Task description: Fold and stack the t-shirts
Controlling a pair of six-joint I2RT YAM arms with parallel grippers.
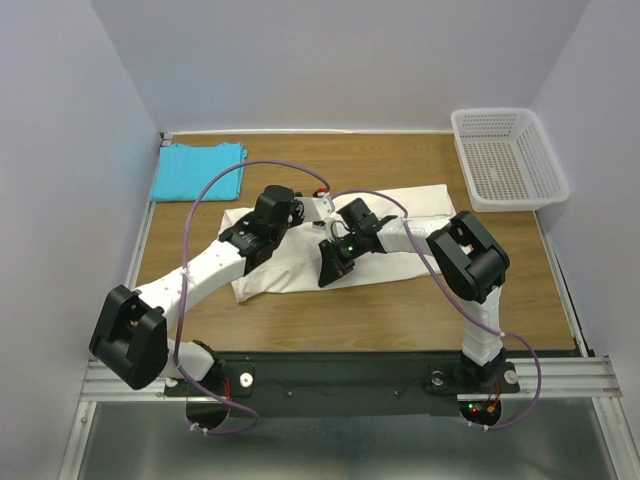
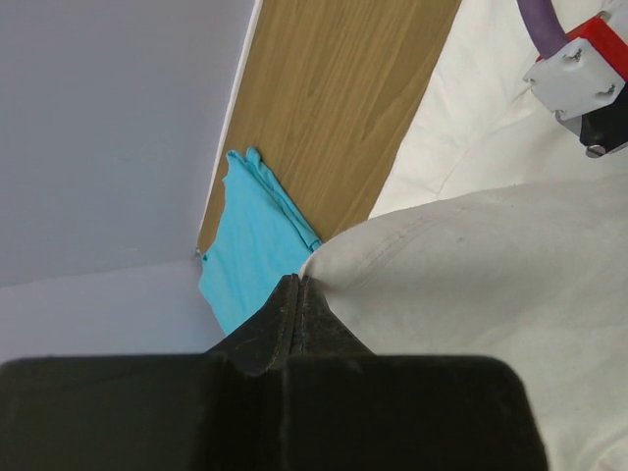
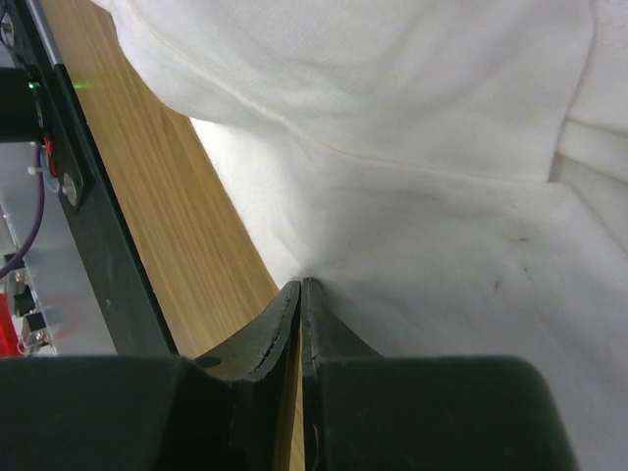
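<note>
Left jaws and right jaws are both pressed together, each pinching an edge of the white shirt (image 1: 285,275), which lies mid-fold in the middle of the counter (image 1: 400,310). Blue shirt (image 1: 200,170) looks folded, far-left corner. Left to do: finish white, stack.

- Soft, even light from above; the top view is sharp, with only faint shadows on the table (image 1: 400,310).
- In both wrist views the cream shirt (image 3: 442,147) looks bright, nearly washed out.
- Bottom of each wrist view: dark, slightly soft.
</note>
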